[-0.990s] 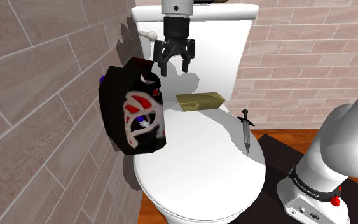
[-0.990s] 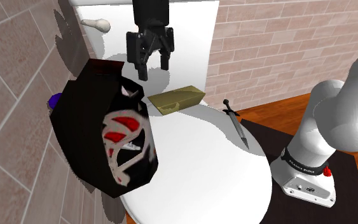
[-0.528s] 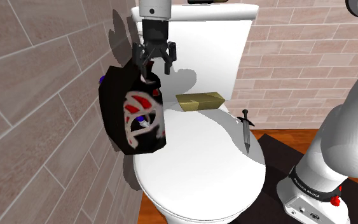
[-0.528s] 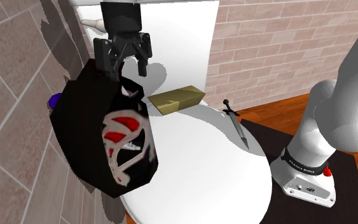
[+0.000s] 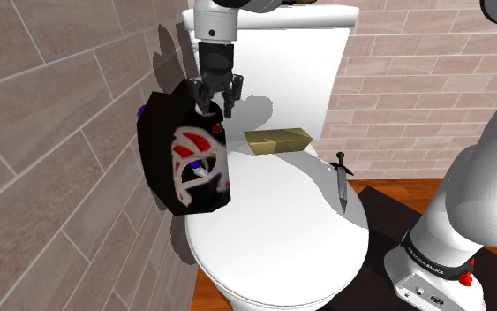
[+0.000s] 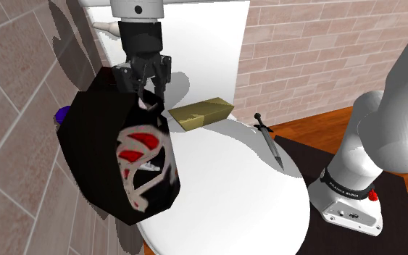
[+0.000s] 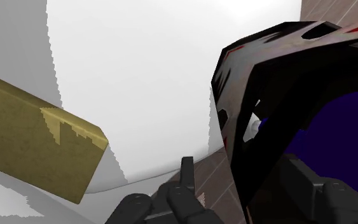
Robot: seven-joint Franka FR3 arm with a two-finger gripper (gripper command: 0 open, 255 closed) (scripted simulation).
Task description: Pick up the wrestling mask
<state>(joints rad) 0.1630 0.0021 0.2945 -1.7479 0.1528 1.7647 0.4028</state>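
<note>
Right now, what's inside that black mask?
In the wrist view, a dark blue object shows through the wrestling mask's opening. Deeper in, the mask's own black outside covers the rest, so I cannot tell.

Brick walls (image 5: 43, 106), white toilet (image 5: 273, 238), wooden floor (image 6: 318, 124)

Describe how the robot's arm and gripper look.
The arm has thick, rounded white links. Near its base sits a dark band with white lettering and a small red button. The gripper is all black, mounted below a pale cylindrical wrist.
</note>
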